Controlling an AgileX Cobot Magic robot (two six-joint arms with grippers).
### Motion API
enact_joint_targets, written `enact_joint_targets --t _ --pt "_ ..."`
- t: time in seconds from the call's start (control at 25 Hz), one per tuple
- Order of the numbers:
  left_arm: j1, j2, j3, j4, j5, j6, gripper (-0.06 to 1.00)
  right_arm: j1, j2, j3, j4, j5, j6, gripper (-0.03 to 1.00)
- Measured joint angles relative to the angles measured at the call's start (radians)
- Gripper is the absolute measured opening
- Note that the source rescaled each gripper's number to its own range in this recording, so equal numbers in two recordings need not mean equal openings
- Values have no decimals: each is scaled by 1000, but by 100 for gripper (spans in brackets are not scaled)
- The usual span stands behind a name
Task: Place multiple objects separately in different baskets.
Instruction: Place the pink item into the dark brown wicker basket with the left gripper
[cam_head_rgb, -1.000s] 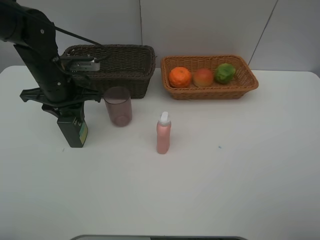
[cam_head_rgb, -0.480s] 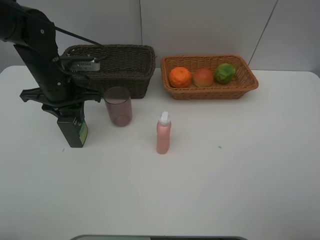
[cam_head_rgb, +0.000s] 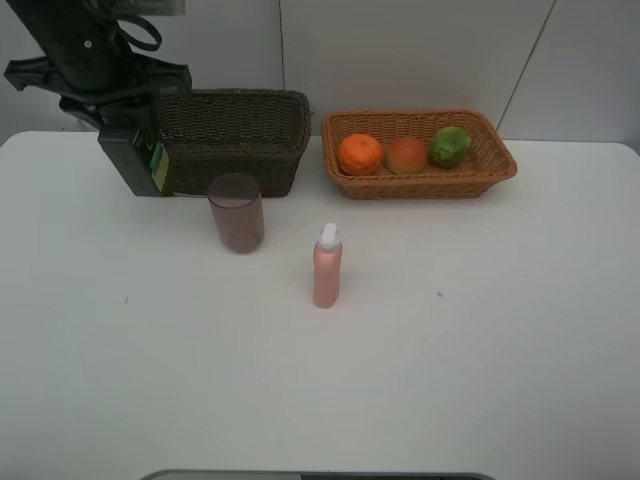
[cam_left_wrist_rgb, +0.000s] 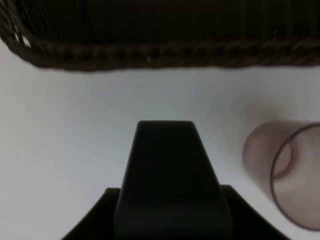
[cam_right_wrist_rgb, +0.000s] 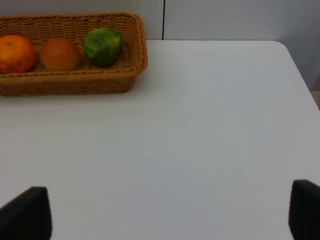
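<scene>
My left gripper (cam_head_rgb: 122, 118) is shut on the dark green box and holds it in the air by the left front corner of the dark brown basket (cam_head_rgb: 240, 125). In the left wrist view the box (cam_left_wrist_rgb: 169, 175) hangs over the table in front of the basket's rim (cam_left_wrist_rgb: 150, 52). The pinkish cup (cam_head_rgb: 237, 212) and the slim pink bottle (cam_head_rgb: 327, 266) stand upright on the table. The orange (cam_head_rgb: 359, 153), the red-orange fruit (cam_head_rgb: 406, 154) and the green fruit (cam_head_rgb: 449, 146) lie in the light basket (cam_head_rgb: 420, 186). My right gripper (cam_right_wrist_rgb: 165, 222) is open over bare table.
The white table (cam_head_rgb: 450, 350) spreads wide in front of both baskets. A grey wall stands close behind the baskets. The right arm does not show in the high view. In the right wrist view the table's far right corner (cam_right_wrist_rgb: 280, 45) shows.
My left arm has lifted the box off the table and carried it back toward the dark basket. The cup, pink bottle and fruit have not moved.
</scene>
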Motion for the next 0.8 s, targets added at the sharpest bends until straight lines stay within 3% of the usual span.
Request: enact_joint_targets --t 0.36,0.6,0.8 --pt "18 124 -348 104 11 9 47 0 0 0 -1 0 0 100" --pt "40 279 -412 193 -95 10 47 0 0 0 -1 0 0 100" --pt "46 367 -414 209 -183 11 47 0 0 0 -1 0 0 100"
